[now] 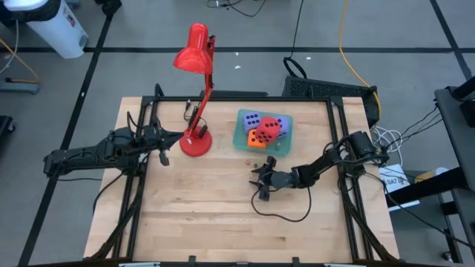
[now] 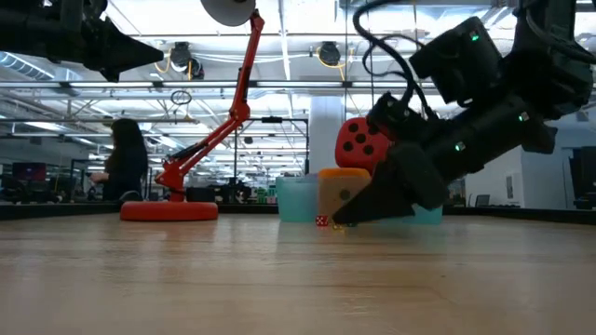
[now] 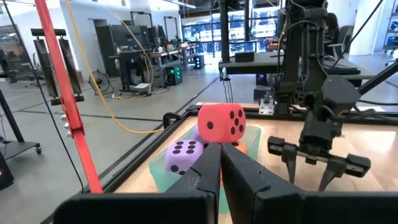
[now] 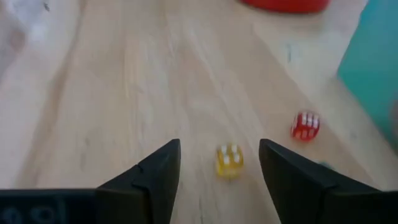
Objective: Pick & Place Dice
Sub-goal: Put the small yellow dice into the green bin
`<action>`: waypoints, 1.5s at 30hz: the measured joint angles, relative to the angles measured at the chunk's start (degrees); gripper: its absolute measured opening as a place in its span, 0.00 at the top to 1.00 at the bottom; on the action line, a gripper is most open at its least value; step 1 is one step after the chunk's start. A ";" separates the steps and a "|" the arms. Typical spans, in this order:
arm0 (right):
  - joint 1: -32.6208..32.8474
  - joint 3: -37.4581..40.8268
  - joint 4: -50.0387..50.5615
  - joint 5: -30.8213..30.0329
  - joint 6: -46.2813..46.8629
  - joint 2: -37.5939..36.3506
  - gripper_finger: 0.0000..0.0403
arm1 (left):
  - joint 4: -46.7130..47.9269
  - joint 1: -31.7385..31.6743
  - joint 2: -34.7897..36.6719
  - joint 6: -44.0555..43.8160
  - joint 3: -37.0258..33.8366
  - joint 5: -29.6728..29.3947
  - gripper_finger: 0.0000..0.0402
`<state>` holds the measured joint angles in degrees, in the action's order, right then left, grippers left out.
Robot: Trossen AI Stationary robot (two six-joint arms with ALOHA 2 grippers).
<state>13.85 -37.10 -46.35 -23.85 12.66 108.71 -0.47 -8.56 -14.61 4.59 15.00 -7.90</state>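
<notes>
dice (image 4: 229,160) between right hand (image 4: 219,163) (open)

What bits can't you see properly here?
- Low view: the right gripper hides much of the teal plastic tray.
- Right wrist view: the small yellow translucent die is blurred, pips uncountable.
- High view: the big red soft die covers one purple die.

The high view looks down at a slant on the table (image 1: 223,215). The low view faces level across it. Both share the red lamp (image 1: 197,137).
</notes>
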 joint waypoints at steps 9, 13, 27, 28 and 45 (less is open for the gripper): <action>-0.72 0.02 -0.43 0.24 0.46 1.79 0.55 | 0.00 0.00 0.00 -0.60 0.00 0.09 0.94; -1.14 0.02 -0.39 1.58 0.66 1.78 0.59 | -0.02 0.00 0.00 -0.62 0.00 0.09 0.94; -2.75 0.02 -0.27 1.23 4.26 1.77 0.84 | -0.04 0.00 -0.02 -0.71 0.00 0.31 0.94; -2.77 0.04 -0.72 1.25 4.83 1.79 0.88 | -0.04 0.00 -0.02 -0.83 0.00 0.31 0.94; 0.94 0.04 30.51 -18.14 -6.12 -35.20 0.90 | 0.83 0.00 -0.02 -0.60 0.00 0.41 0.94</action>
<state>14.79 -37.06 -15.84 -41.98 6.54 73.50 0.36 -8.56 -14.63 3.99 15.00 -7.49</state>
